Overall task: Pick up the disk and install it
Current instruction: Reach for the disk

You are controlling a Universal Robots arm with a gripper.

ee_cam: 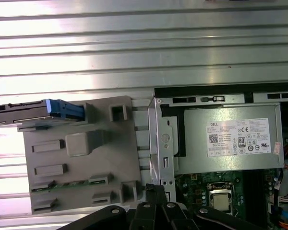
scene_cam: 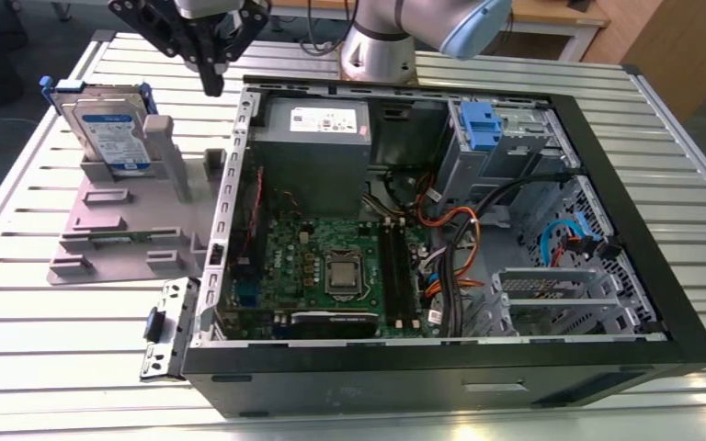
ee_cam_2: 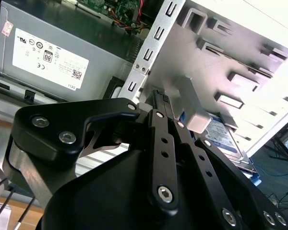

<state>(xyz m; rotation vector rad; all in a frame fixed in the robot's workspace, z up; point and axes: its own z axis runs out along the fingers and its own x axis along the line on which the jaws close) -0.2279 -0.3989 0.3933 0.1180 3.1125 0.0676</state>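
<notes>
1. The disk (scene_cam: 110,136) stands upright in the grey stand (scene_cam: 120,234), on the exterior view's left of the open computer case (scene_cam: 451,377).
2. The claw (scene_cam: 212,84) hangs above the gap between stand and case, apart from the disk. Its fingers are pressed together and hold nothing.
3. I judge the disk stiff, rather heavy, smooth and sensitive to shocks. Its free upper edge, in the blue frame (scene_cam: 52,92), seems the best place to grip.

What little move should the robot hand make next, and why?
Probably a sideways slide toward the exterior view's left, to get above the disk. The gripper hangs shut and empty near the edge of the computer case, off to one side of the disk, which stands upright and untouched in the grey stand.
</notes>
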